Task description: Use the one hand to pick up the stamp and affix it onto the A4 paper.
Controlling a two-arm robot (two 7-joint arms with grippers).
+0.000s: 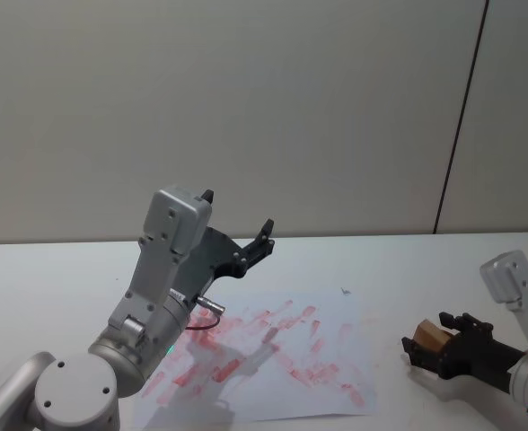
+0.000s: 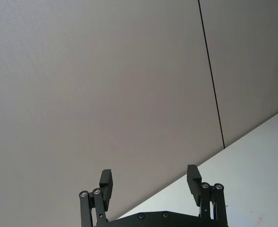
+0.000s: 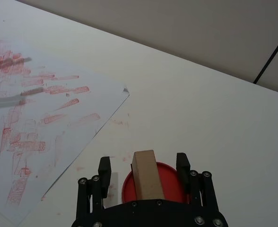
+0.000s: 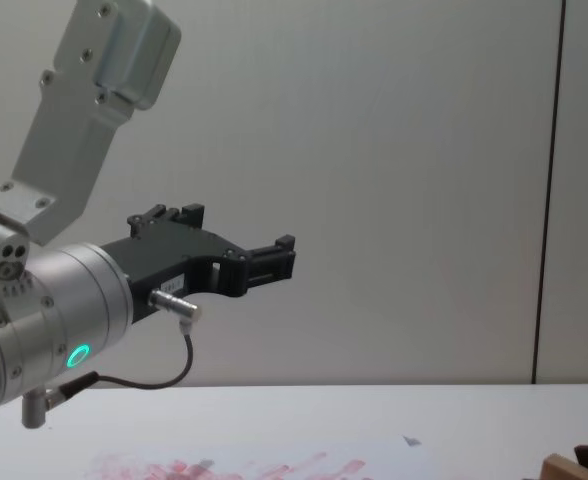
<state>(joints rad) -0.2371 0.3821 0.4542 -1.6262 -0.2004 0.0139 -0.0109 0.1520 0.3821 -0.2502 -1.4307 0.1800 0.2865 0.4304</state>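
The stamp point(image 3: 147, 176), a light-brown wooden block, stands upright on a round red ink pad point(image 3: 172, 183) on the table, just off the paper's corner. My right gripper point(image 3: 143, 164) is open and straddles the stamp, with a gap on each side between the fingers point(image 3: 104, 166) and the block. In the head view the stamp point(image 1: 430, 336) and right gripper point(image 1: 423, 341) are at the lower right. The A4 paper point(image 1: 331, 337), white with red ink smears, lies flat at the table's middle. My left gripper point(image 1: 255, 247) hangs open high above the paper.
The big left arm point(image 1: 152, 314) with its green ring point(image 4: 77, 355) and cable overhangs the paper's left part. A plain wall with a dark vertical seam point(image 1: 457, 126) closes the back. Bare white table point(image 3: 210, 118) lies beyond the stamp.
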